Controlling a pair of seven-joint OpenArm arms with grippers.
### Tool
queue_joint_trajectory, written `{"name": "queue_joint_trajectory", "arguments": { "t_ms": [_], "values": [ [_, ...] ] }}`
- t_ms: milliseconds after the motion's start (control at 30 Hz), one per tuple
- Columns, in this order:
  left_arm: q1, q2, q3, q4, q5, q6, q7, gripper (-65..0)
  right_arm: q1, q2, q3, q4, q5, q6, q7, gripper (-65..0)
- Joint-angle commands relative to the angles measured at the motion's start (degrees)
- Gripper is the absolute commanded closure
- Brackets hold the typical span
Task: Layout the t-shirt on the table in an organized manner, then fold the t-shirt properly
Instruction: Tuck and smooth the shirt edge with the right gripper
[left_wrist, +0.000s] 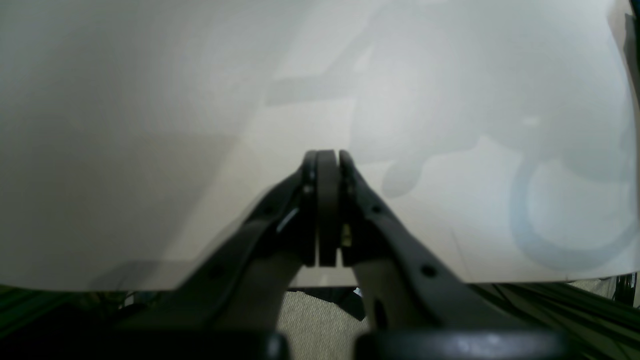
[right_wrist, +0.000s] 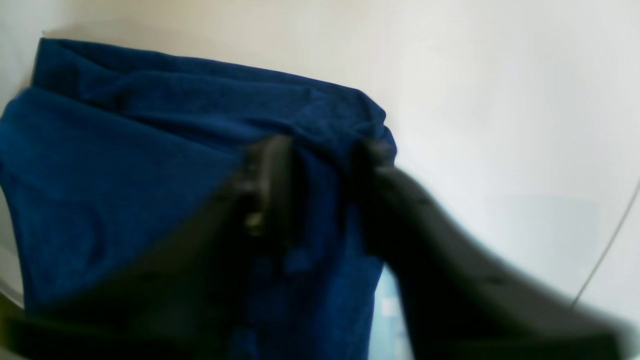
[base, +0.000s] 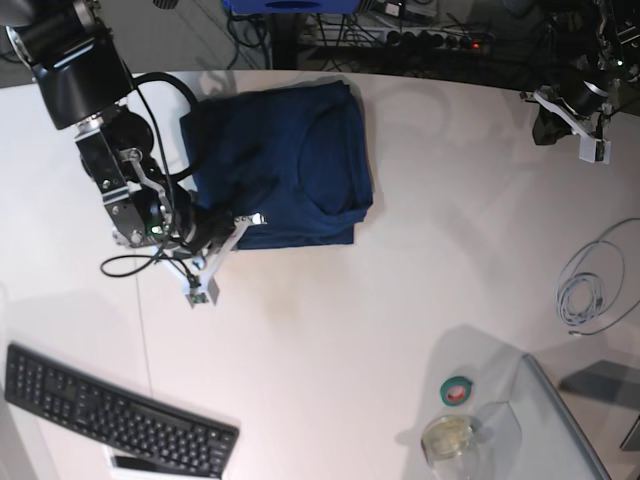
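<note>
While the t-shirt (base: 285, 165) is lying folded into a compact, roughly rectangular stack on the far left part of the table (base: 400, 280), the fold looks largely done, judged from its squared edges and the neckline curve seen on top. The right gripper (right_wrist: 320, 165) is placed at the near corner of the stack; in the right wrist view dark cloth is seen between its blurred jaws, but whether the cloth is actually pinched or just lies behind a narrow gap cannot be told. A corner hold of that kind would suit tugging the edge straight or pressing the layers flat. The left gripper (left_wrist: 327, 200) is parked well apart at the far edge of the table, jaws pressed together on nothing, presumably kept clear of the work.

The shirt is soft navy knit, matte, with shallow rounded creases along the layered edge. The table is smooth, white and faintly glossy. A black keyboard (base: 115, 410), a coiled grey cable (base: 590, 285), a small green-and-red tape roll (base: 458, 390) and a clear round dish (base: 450, 437) are noted near the front, all away from the shirt.
</note>
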Motion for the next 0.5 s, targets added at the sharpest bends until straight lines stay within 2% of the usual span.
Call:
{"name": "queue_joint_trajectory", "arguments": {
  "t_ms": [0,33,300,467],
  "values": [
    [0.18,-0.96,-0.50,0.75,-0.79,-0.19,-1.09,0.0,1.23,0.16,0.45,0.81,-0.12,0.07,0.83,-2.6],
    [0.18,-0.96,-0.50,0.75,-0.79,-0.19,-1.09,0.0,1.23,0.16,0.45,0.81,-0.12,0.07,0.66,0.0],
    [0.27,-0.96,-0.50,0.75,-0.79,-0.19,-1.09,0.0,1.14,0.42,0.45,3.45,-0.03,0.07,0.31,-0.6],
    [0.27,-0.96,-0.50,0.66,0.62,-0.19,-1.09,0.0,1.05,0.42,0.54,6.44,0.06,0.07,-2.15,-0.6]
  ]
}}
